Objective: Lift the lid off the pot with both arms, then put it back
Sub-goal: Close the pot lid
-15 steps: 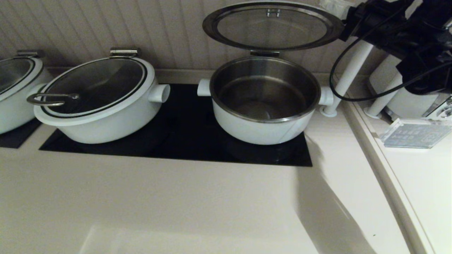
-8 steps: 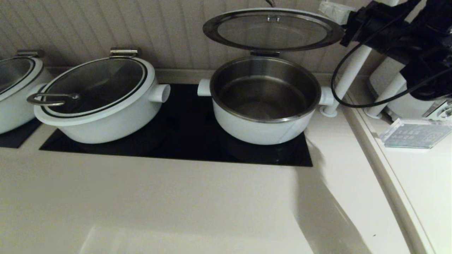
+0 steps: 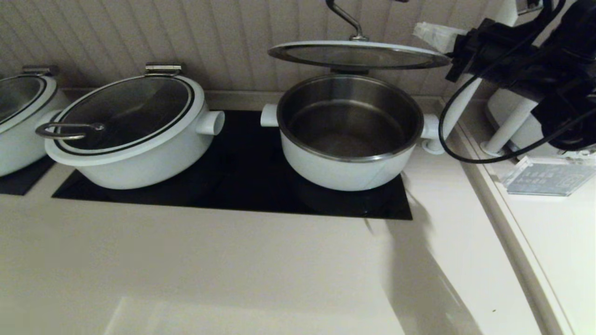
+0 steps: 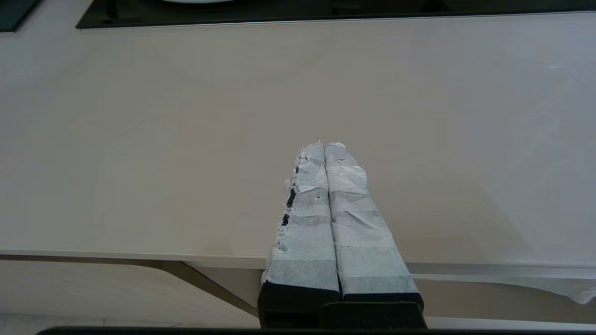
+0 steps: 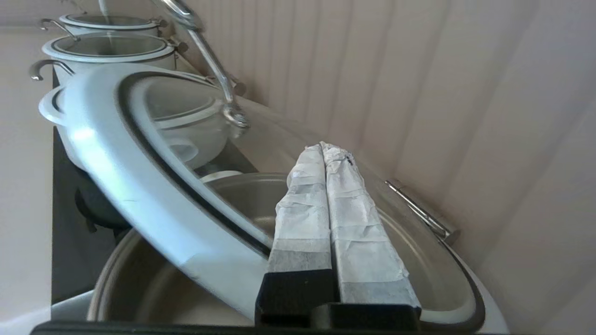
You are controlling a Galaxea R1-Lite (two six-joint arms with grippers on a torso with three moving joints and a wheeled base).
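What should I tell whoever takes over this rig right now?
Left claw: shut, empty, parked over bare counter, away from the pots.
Right claw: shut, lying on top of the glass of the lid, not gripping the handle.
The lid is hinged at the back, partly open, tilted above the pot, which sits empty on the black cooktop.
Done: lid lowered partway.
Left: lower it fully closed, then withdraw the right arm.
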